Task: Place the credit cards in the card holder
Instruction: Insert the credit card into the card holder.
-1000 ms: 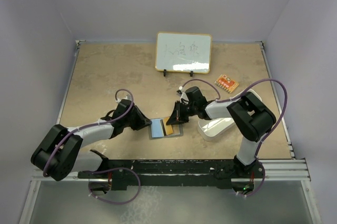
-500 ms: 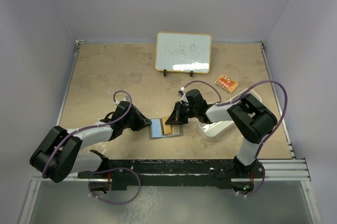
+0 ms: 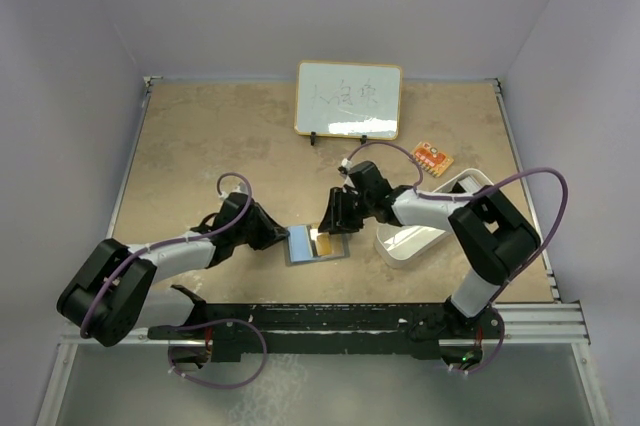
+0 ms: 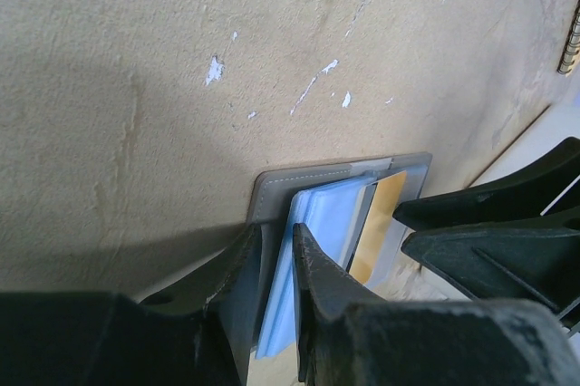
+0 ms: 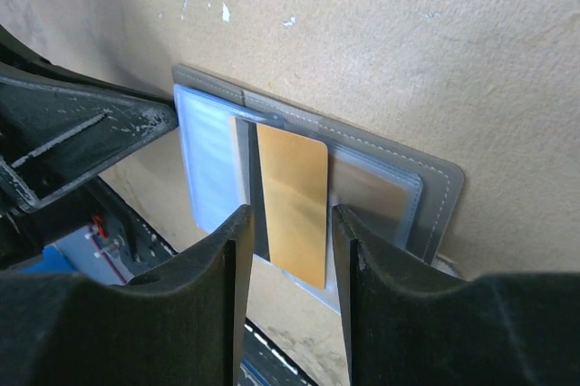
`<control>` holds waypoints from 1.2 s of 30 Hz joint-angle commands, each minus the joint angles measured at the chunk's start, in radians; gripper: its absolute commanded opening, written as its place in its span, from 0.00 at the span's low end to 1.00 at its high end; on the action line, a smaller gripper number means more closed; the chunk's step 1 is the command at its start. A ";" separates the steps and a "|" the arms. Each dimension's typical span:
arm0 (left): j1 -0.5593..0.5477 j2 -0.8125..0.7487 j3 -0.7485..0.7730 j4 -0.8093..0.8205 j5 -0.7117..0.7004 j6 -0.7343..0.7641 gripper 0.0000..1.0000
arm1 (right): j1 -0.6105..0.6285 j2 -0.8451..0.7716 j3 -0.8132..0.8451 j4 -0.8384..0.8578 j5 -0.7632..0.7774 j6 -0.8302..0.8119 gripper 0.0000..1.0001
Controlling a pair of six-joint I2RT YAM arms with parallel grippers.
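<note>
The grey card holder (image 3: 337, 252) lies open on the table between both grippers. A light blue card (image 3: 298, 243) sits in its left half and an orange-gold card (image 3: 321, 242) in the middle. In the left wrist view my left gripper (image 4: 276, 234) is shut on the holder's (image 4: 272, 188) left edge, with the blue card (image 4: 331, 218) in that half. In the right wrist view my right gripper (image 5: 290, 214) is open, its jaws standing either side of the orange-gold card (image 5: 292, 200), which lies partly in a clear sleeve of the holder (image 5: 435, 196).
A white oblong tray (image 3: 405, 256) stands just right of the holder, under my right forearm. A small whiteboard (image 3: 348, 98) stands at the back. A little orange spiral notebook (image 3: 431, 157) lies behind the tray. Purple walls enclose the table.
My right arm's elbow has swung to the right and its wrist has turned a little over the holder. The left arm and the holder have stayed put.
</note>
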 commanded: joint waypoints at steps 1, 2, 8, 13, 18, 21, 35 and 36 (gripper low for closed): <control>-0.015 0.033 -0.035 -0.123 -0.013 0.027 0.19 | 0.011 -0.028 0.036 -0.108 0.044 -0.068 0.43; -0.014 0.033 -0.034 -0.124 -0.013 0.027 0.19 | 0.017 -0.026 0.038 -0.111 0.046 -0.066 0.42; -0.015 0.032 -0.035 -0.126 -0.009 0.028 0.19 | 0.042 -0.005 0.040 -0.104 0.054 -0.045 0.43; -0.015 0.029 -0.034 -0.128 -0.006 0.028 0.19 | 0.060 0.008 0.042 -0.078 0.035 -0.022 0.42; -0.016 0.022 -0.033 -0.126 -0.005 0.027 0.19 | 0.076 0.007 0.034 -0.037 0.024 0.000 0.42; -0.015 0.019 -0.034 -0.124 -0.004 0.026 0.19 | 0.082 0.018 0.035 -0.009 0.005 0.014 0.42; -0.018 0.016 -0.043 -0.101 -0.001 0.021 0.19 | 0.099 0.039 0.055 0.048 -0.014 0.029 0.40; -0.018 0.015 -0.042 -0.100 -0.001 0.021 0.19 | 0.101 0.041 0.057 0.052 -0.018 0.030 0.40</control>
